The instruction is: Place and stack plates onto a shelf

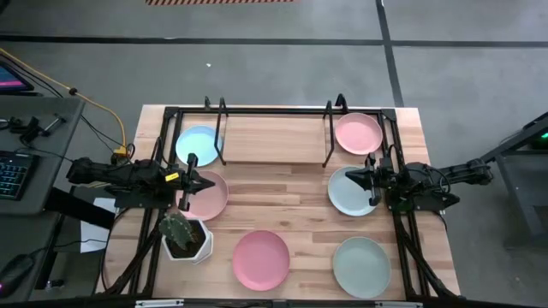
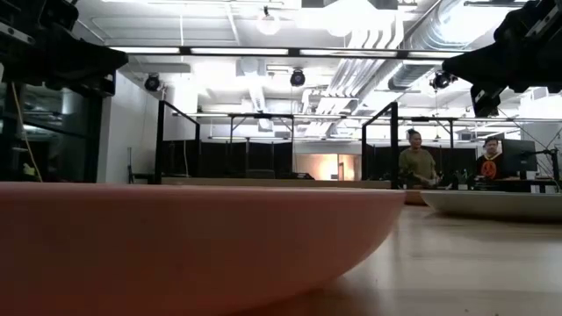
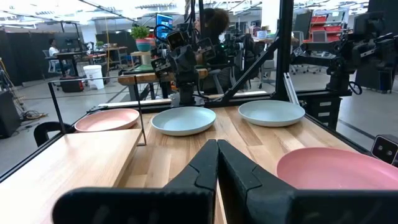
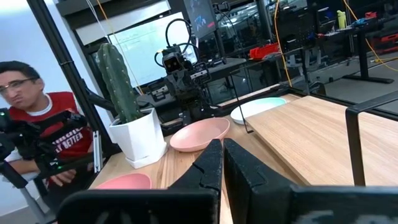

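Half the low view is one pink plate (image 2: 176, 237), cropped.

The wooden shelf (image 1: 274, 139) sits bare at the table's back. Six plates lie flat around it: blue (image 1: 198, 143), three pink (image 1: 359, 133) (image 1: 206, 195) (image 1: 261, 259), two pale green (image 1: 351, 190) (image 1: 361, 266).

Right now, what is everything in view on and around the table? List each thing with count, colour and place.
plates: six; pink far right, pink left by left tool, pink near middle, blue far left, pale blue-green right, mint near right
shelf: one, light wood with black brackets, far middle, bare
cactus pot: one, white, near left
black tube frame: one, around the table
people: seated in the room behind
left tool: shut, over the left pink plate
right tool: shut, over the pale blue-green plate
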